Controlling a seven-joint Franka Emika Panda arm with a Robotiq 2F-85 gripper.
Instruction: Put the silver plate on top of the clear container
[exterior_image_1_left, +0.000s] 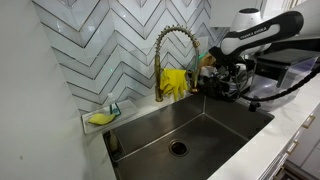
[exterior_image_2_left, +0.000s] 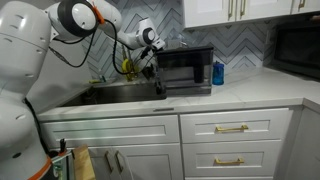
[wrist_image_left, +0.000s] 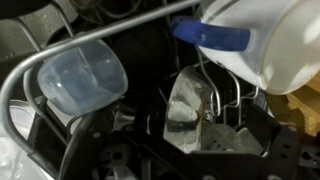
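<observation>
The silver plate (wrist_image_left: 188, 118) stands on edge between the wires of a dish rack, at the centre of the wrist view. The clear container (wrist_image_left: 82, 78) lies tilted in the rack up and to the left of it, apart from the plate. My gripper (exterior_image_1_left: 222, 82) hangs low over the rack to the right of the sink, and it also shows in an exterior view (exterior_image_2_left: 157, 76). In the wrist view its dark fingers blur along the bottom edge, just below the plate. Whether they touch the plate cannot be told.
A white jug with a blue handle (wrist_image_left: 262, 40) sits close above and right of the plate. The steel sink (exterior_image_1_left: 180, 130), the gold faucet (exterior_image_1_left: 165, 55) and yellow gloves (exterior_image_1_left: 176, 82) lie left of the rack. A black microwave (exterior_image_2_left: 185, 70) stands to the right of it.
</observation>
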